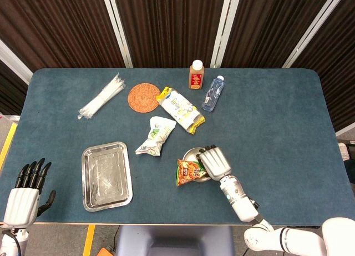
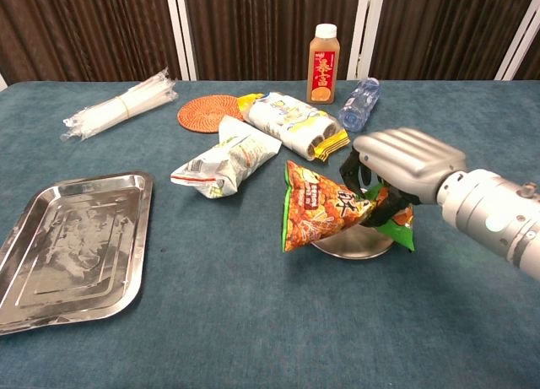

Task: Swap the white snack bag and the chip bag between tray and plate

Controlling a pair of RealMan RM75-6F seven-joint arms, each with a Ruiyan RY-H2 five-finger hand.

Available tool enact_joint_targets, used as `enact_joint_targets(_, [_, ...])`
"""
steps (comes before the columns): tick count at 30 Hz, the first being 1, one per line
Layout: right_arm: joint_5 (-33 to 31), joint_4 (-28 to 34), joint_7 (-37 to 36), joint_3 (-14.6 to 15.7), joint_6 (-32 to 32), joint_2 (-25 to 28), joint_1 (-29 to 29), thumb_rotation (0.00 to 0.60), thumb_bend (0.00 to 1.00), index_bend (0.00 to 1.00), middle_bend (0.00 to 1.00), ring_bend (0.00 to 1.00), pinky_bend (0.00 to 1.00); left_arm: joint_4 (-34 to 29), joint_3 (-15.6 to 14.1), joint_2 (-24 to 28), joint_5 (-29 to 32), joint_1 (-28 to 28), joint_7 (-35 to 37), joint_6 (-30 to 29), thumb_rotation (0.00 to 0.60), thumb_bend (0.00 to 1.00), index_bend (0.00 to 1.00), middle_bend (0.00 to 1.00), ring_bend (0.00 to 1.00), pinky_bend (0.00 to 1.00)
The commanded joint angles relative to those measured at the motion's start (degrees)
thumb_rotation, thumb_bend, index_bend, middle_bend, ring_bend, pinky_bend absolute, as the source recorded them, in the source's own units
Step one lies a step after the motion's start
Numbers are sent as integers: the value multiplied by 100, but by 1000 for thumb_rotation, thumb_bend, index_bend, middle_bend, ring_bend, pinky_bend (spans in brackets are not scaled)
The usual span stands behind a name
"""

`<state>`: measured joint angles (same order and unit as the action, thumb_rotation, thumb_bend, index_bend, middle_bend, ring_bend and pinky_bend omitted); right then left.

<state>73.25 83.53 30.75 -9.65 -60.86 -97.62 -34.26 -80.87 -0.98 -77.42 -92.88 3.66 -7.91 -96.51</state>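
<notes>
Orange-green crinkly chip bag clamped in right hand, hanging crumpled just above small round metal plate, so first pickup done, nothing swapped yet. White snack bag lying on blue cloth table, between plate and tray, in neither. Flat rectangular steel tray bare, shiny, raised rim. Left hand at table's near edge, fingers apart, holding nothing. Remaining: chip bag into tray, white bag onto plate
</notes>
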Motion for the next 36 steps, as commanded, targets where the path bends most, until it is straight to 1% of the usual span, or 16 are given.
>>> enact_joint_targets(1, [184,553,66,25,-141,228,-1,600,400,816,620,530,546,-8,38,0,12,-13,-4,-14,600,387,0,0,0,84])
enact_joint_targets(4, [143,969,233,58,-33,237,-91,600,400,815,620,530,539,-42,81,11,10,-16,4,-21,600,387,0,0,0,83])
enact_joint_targets(7, [-18,1134,549,24,134,2,-284,600,400,815,620,530,534,-54,84,31,-14,-11,36,12,600,386,0,0,0,83])
enact_joint_targets(14, [-842,701,1403,-122,376,-962,-758,600,400,779,620,524,521,-50,116,105,-7,-19,177,61,600,385,0,0,0,83])
enact_joint_targets(15, [-911,646,1451,-121,379,-1053,-790,600,400,737,620,518,516,-48,122,113,-6,-25,197,55,600,386,0,0,0,83])
enact_joint_targets(17, [-1033,511,1486,-124,386,-1228,-850,600,400,575,591,478,487,-42,137,130,-3,-39,249,37,600,386,0,0,0,83])
enact_joint_targets(18, [-1089,465,1489,-125,399,-1276,-870,600,400,426,529,422,449,-40,142,135,-3,-44,267,30,600,386,0,0,0,82])
enact_joint_targets(19, [-1164,437,1505,-129,416,-1303,-888,600,400,330,476,378,417,-38,144,141,-5,-50,283,27,600,386,0,0,0,82])
enact_joint_targets(20, [-1283,457,1540,-132,458,-1289,-910,600,399,185,387,298,359,-33,144,145,-8,-57,303,25,600,386,0,0,0,82])
enact_joint_targets(21, [-1365,512,1564,-137,492,-1239,-926,600,381,76,295,212,293,-30,143,148,-13,-60,312,27,600,387,0,0,0,82])
enact_joint_targets(22, [-1415,587,1579,-144,514,-1167,-941,600,344,14,214,131,229,-24,142,150,-16,-62,319,32,600,386,0,0,0,82])
enact_joint_targets(24, [-1408,802,1573,-126,500,-944,-942,600,239,0,105,30,138,-7,137,163,-21,-62,311,59,600,386,0,0,0,81])
enact_joint_targets(27, [-1454,1282,1579,-57,467,-465,-886,600,136,0,12,0,59,3,151,170,14,-59,311,110,600,385,0,0,0,81])
enact_joint_targets(31, [-1440,1759,1493,-103,250,154,-783,600,120,0,0,0,22,17,180,168,56,-58,322,148,600,384,0,0,0,81])
enact_joint_targets(33, [-1522,1786,1326,-253,200,363,-776,600,120,0,0,0,22,17,189,162,75,-59,315,171,600,385,0,0,0,81])
enact_joint_targets(36, [-1912,1633,1094,-567,368,474,-933,600,120,0,0,0,21,26,210,153,110,-56,302,205,600,386,0,0,0,81])
